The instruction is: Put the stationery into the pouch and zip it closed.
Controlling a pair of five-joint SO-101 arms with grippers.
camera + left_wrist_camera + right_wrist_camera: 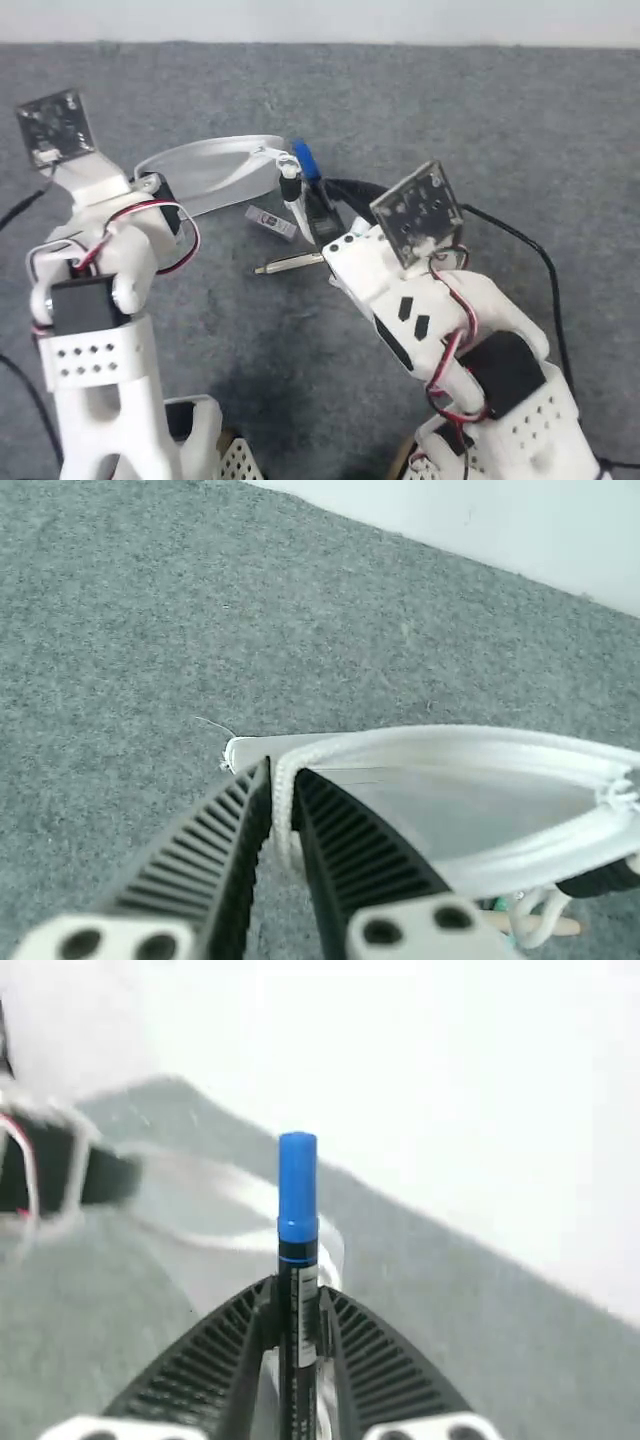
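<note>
The translucent white pouch (215,170) lies on the grey carpet with its mouth toward the right arm. My left gripper (281,798) is shut on the pouch's (470,800) zipper edge at its left end; in the high view this gripper (152,186) sits at that corner. My right gripper (298,1305) is shut on a blue-capped marker (297,1190), held tilted up. From above, the marker (305,160) points to the back, past the pouch's right end, with the right gripper (317,200) just behind it. The pouch (200,1230) lies to the left of the marker tip.
A small grey block (271,222) and a thin metallic pen (290,264) lie on the carpet between the arms. The pouch's white cord loop is beside the marker. A black cable (520,245) runs along the right.
</note>
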